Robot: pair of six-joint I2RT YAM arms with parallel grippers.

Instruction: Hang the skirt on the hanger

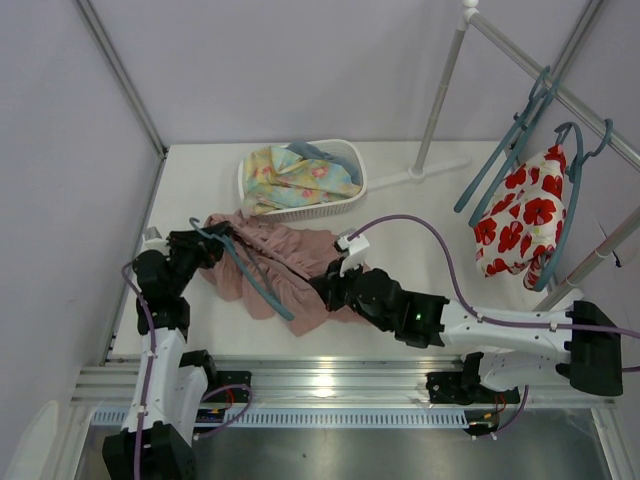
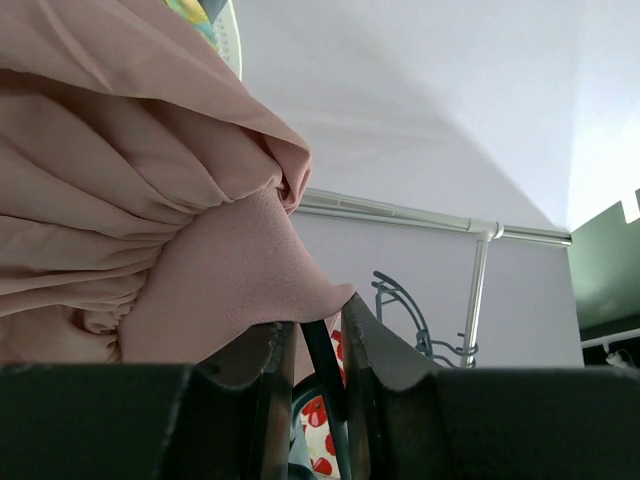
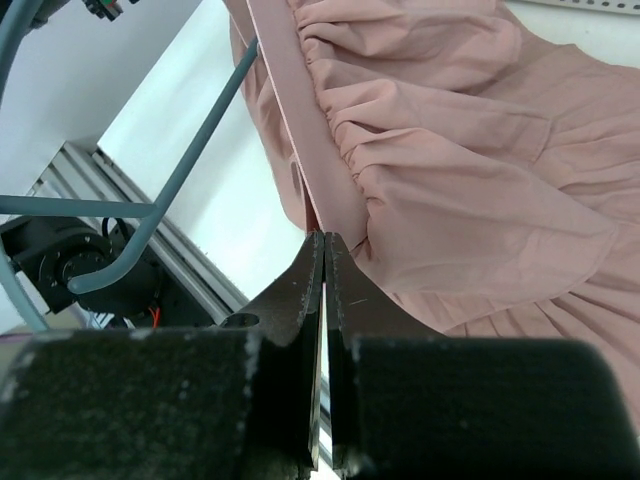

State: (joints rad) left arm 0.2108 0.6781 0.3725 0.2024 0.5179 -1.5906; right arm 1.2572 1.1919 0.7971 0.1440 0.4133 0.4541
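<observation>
Left end effector [image 1: 208,246] nipped narrow on hanger [image 1: 258,285] near its hook; right end effector [image 1: 322,288] fully closed, pinching skirt [image 1: 290,255] waistband. Skirt waistband is held up off counter [image 1: 420,230], at the hanger. Not hung yet, I'd judge.

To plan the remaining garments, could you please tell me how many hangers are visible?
3. One hanger is held up in the left gripper, above the table; one hangs bare on the rack; one beside it carries the flowered cloth. More may be hidden in the basket.
</observation>
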